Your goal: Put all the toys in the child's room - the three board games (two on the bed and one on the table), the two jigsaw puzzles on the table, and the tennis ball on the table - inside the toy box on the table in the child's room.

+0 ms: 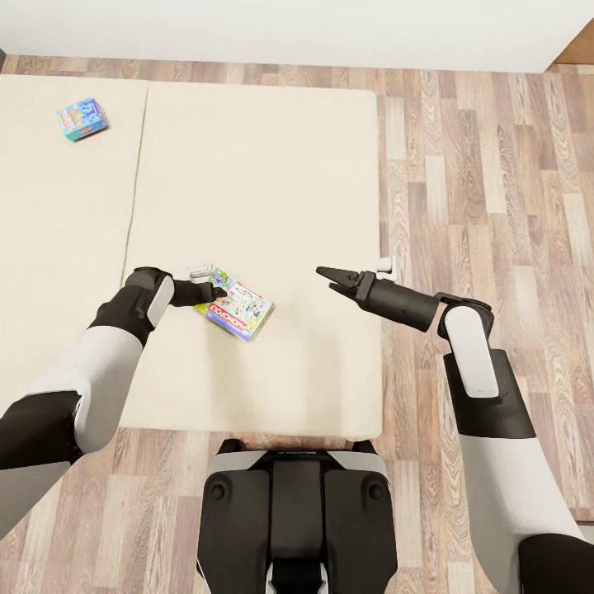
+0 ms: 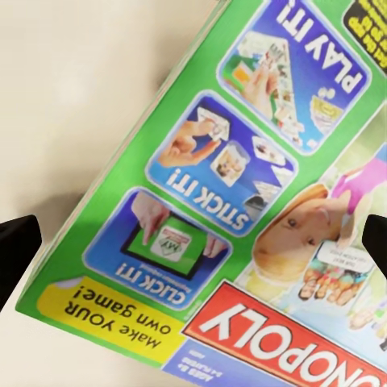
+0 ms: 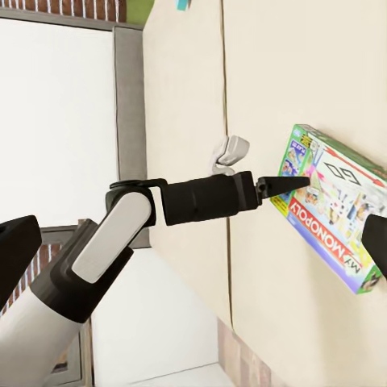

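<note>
A green-edged board game [image 1: 239, 309] lettered MONOPOLY lies flat on the beige bed [image 1: 264, 165], near its front. My left gripper [image 1: 219, 290] hovers over the box's left end, open. In the left wrist view the box cover [image 2: 218, 185] lies close below, with a dark fingertip [image 2: 16, 250] at each side. In the right wrist view the left gripper [image 3: 282, 185] points at the box [image 3: 330, 205]. My right gripper [image 1: 328, 279] is open and holds nothing, above the mattress to the right of the box. A much smaller blue board game [image 1: 82, 119] lies at the bed's far left.
A seam [image 1: 136, 190] splits the mattress into two parts. Wood-plank floor [image 1: 495, 181] runs along the bed's right side and front. A white wall [image 1: 289, 29] stands behind the bed. My own base [image 1: 297, 511] is at the bed's front edge.
</note>
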